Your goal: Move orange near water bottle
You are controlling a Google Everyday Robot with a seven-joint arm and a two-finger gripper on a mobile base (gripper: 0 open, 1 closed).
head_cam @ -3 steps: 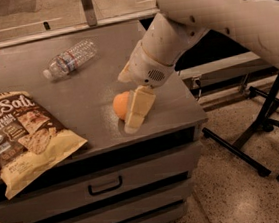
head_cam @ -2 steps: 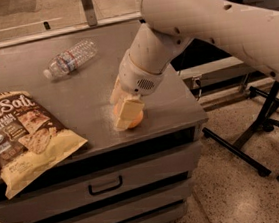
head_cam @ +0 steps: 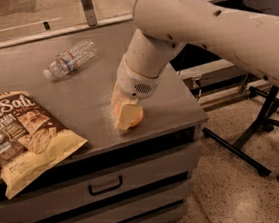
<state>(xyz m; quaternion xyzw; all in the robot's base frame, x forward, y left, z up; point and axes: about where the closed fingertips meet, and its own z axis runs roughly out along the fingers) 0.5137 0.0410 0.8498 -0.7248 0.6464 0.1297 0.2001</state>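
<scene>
The orange (head_cam: 137,117) rests on the grey cabinet top (head_cam: 93,98) near its front right edge, mostly covered by my gripper (head_cam: 126,114), which is down on it from above. The water bottle (head_cam: 70,59), clear with a white cap and a label band, lies on its side at the back left of the top, well apart from the orange and the gripper.
A large Sea Salt chips bag (head_cam: 24,138) lies at the front left, overhanging the cabinet's edge. My white arm (head_cam: 205,25) reaches in from the upper right. Black stand legs (head_cam: 253,140) cross the floor on the right. A rail (head_cam: 45,33) runs behind the cabinet.
My gripper has swung left and down from beside the orange to sit over it, now covering most of it. The bottle and chips bag have not moved.
</scene>
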